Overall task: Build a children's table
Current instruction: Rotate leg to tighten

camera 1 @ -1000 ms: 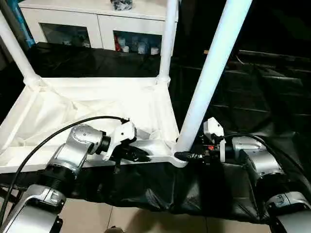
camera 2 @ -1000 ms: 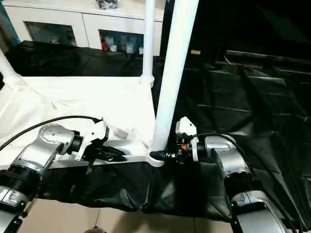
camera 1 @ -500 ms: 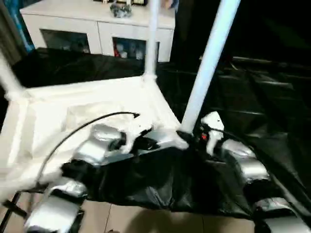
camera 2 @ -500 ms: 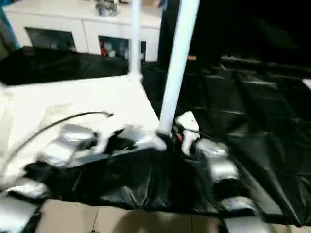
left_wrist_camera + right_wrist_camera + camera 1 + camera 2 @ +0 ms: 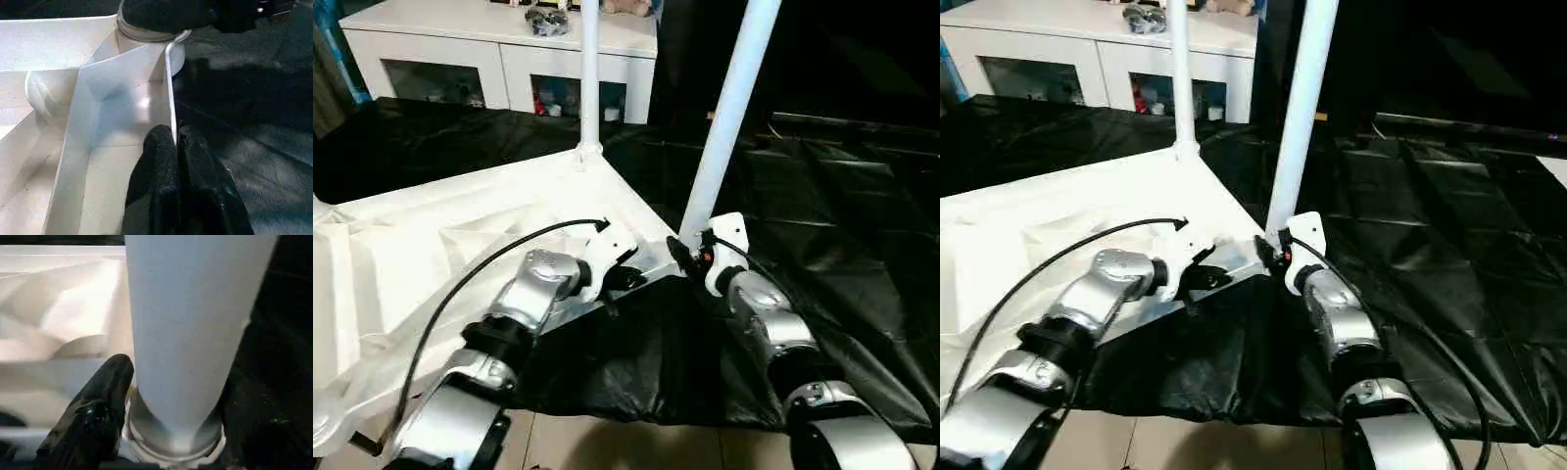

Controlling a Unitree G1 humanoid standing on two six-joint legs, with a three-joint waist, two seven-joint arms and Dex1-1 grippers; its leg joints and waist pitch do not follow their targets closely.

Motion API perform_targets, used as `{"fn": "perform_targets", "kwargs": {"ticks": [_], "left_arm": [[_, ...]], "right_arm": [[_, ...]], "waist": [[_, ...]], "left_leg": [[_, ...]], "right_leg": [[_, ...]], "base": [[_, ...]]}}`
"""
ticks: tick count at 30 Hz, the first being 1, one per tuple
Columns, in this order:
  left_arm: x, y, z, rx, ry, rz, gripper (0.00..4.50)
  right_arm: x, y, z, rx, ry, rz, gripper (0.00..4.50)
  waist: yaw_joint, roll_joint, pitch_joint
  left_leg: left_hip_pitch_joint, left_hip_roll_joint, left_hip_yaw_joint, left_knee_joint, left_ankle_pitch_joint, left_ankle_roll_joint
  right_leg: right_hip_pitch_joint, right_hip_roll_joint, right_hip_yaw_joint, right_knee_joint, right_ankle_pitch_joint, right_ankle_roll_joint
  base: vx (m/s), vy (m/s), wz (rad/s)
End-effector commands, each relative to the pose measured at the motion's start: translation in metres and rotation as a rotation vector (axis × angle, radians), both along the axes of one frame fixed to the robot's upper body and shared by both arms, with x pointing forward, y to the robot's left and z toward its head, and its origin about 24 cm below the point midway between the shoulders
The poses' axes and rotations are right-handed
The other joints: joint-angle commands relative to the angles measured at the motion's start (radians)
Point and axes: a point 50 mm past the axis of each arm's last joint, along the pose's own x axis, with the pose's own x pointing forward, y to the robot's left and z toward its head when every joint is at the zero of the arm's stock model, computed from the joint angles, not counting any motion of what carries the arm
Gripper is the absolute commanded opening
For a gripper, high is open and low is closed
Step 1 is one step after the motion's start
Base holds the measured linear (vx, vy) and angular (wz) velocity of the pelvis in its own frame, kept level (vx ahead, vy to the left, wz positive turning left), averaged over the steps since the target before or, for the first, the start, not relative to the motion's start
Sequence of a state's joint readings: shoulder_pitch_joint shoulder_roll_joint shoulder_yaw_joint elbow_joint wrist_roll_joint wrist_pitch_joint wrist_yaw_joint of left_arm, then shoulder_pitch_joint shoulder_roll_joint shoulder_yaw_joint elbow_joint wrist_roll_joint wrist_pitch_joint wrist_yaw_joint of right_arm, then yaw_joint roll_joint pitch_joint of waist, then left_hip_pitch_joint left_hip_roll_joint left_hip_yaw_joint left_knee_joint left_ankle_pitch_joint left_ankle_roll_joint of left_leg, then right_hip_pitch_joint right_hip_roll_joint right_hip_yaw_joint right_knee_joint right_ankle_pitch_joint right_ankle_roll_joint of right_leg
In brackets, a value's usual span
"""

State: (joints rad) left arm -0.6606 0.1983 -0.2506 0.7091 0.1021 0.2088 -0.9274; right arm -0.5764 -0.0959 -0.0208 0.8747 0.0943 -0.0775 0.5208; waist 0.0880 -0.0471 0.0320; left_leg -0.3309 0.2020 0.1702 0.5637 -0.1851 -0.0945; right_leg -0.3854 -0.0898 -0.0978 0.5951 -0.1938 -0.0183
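Tabletop swung leftward; left claw pinching rim, right claw clasping leg.

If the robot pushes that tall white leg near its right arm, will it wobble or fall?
Probably a small wobble: the leg is long, held only at its base in the corner socket. It likely won't fall, since the right tool stands around it. It looks stiff and light.

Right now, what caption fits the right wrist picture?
Right gripper hugging a white table leg at its corner socket.
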Motion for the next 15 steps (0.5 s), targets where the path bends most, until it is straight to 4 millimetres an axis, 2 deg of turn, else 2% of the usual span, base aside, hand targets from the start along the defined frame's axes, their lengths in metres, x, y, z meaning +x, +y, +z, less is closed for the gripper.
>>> {"fn": "perform_targets", "kwargs": {"ticks": [1, 3, 4, 5, 6, 8, 9, 10, 11, 13, 14, 15], "left_arm": [[-0.01, -0.016, 0.005, -0.086, -0.003, -0.145, 0.0], [-0.012, -0.008, 0.007, -0.111, 0.003, -0.176, 0.0], [-0.014, -0.003, 0.009, -0.119, 0.001, -0.194, 0.0], [-0.014, -0.001, 0.009, -0.119, 0.0, -0.198, 0.0], [-0.014, 0.001, 0.01, -0.119, -0.001, -0.2, 0.0], [-0.016, 0.009, 0.012, -0.118, 0.008, -0.223, 0.0], [-0.016, 0.012, 0.012, -0.117, 0.013, -0.231, 0.0], [-0.017, 0.015, 0.013, -0.116, 0.016, -0.239, 0.0], [-0.017, 0.019, 0.015, -0.115, 0.023, -0.254, 0.0], [-0.019, 0.025, 0.016, -0.108, 0.033, -0.274, 0.0], [-0.019, 0.028, 0.016, -0.102, 0.038, -0.285, 0.0], [-0.02, 0.032, 0.017, -0.097, 0.041, -0.294, 0.0]], "right_arm": [[-0.011, 0.015, -0.009, -0.004, 0.041, 0.176, 3.27], [-0.015, 0.006, -0.008, -0.032, 0.03, 0.239, 3.42], [-0.017, 0.0, -0.006, -0.037, 0.017, 0.287, 3.54], [-0.018, -0.002, -0.005, -0.036, 0.012, 0.302, 3.54], [-0.019, -0.003, -0.004, -0.035, 0.006, 0.316, 3.54], [-0.024, -0.01, 0.001, -0.02, -0.009, 0.406, 3.54], [-0.026, -0.012, 0.003, -0.014, -0.008, 0.442, 3.54], [-0.029, -0.015, 0.004, -0.008, -0.008, 0.481, 3.54], [-0.031, -0.018, 0.008, -0.001, -0.01, 0.537, 3.29], [-0.035, -0.023, 0.013, 0.003, -0.013, 0.608, 3.2], [-0.037, -0.026, 0.015, -0.001, -0.009, 0.647, 3.16], [-0.038, -0.029, 0.017, -0.009, -0.005, 0.681, 3.04]], "waist": [[0.005, 0.001, -0.039], [0.007, -0.001, -0.041], [0.01, 0.002, -0.042], [0.012, -0.005, -0.044], [0.012, -0.003, -0.045], [0.017, -0.003, -0.051], [0.018, -0.003, -0.054], [0.019, -0.003, -0.057], [0.02, -0.004, -0.056], [0.026, -0.003, -0.052], [0.029, -0.002, -0.049], [0.029, -0.001, -0.049]], "left_leg": [[-0.006, 0.032, -0.008, -0.074, -0.309, 0.047], [-0.008, 0.033, -0.004, -0.072, -0.267, 0.055], [-0.002, 0.033, 0.001, -0.068, -0.247, 0.059], [-0.005, 0.032, 0.002, -0.065, -0.233, 0.065], [-0.009, 0.032, 0.004, -0.064, -0.216, 0.07], [-0.019, 0.031, 0.004, -0.058, -0.132, 0.093], [-0.021, 0.03, 0.005, -0.053, -0.095, 0.109], [-0.023, 0.03, 0.004, -0.05, -0.074, 0.116], [-0.025, 0.028, 0.007, -0.045, -0.05, 0.136], [-0.025, 0.032, 0.009, -0.045, -0.063, 0.15], [-0.024, 0.034, 0.009, -0.047, -0.097, 0.138], [-0.023, 0.035, 0.009, -0.048, -0.11, 0.13]], "right_leg": [[0.03, -0.07, 0.056, -0.094, -0.391, -0.128], [0.034, -0.067, 0.058, -0.085, -0.324, -0.151], [0.028, -0.067, 0.06, -0.081, -0.283, -0.174], [0.033, -0.065, 0.06, -0.077, -0.258, -0.181], [0.035, -0.065, 0.061, -0.071, -0.232, -0.188], [0.045, -0.061, 0.059, -0.053, -0.11, -0.205], [0.046, -0.059, 0.059, -0.043, -0.034, -0.223], [0.048, -0.058, 0.059, -0.037, 0.003, -0.231], [0.047, -0.055, 0.057, -0.032, 0.052, -0.244], [0.046, -0.055, 0.054, -0.035, 0.034, -0.248], [0.044, -0.056, 0.053, -0.041, -0.037, -0.237], [0.043, -0.058, 0.053, -0.044, -0.06, -0.234]], "base": [[0.0, 0.0, 0.0], [0.0, 0.0, 0.0], [0.0, 0.0, 0.0], [0.057, -0.024, 0.1], [0.054, -0.016, 0.04], [0.027, -0.008, 0.02], [0.0, 0.0, 0.0], [0.0, 0.0, 0.0], [0.0, 0.0, 0.0], [0.0, 0.0, 0.0], [0.0, 0.0, 0.0], [0.0, 0.0, 0.0]]}}
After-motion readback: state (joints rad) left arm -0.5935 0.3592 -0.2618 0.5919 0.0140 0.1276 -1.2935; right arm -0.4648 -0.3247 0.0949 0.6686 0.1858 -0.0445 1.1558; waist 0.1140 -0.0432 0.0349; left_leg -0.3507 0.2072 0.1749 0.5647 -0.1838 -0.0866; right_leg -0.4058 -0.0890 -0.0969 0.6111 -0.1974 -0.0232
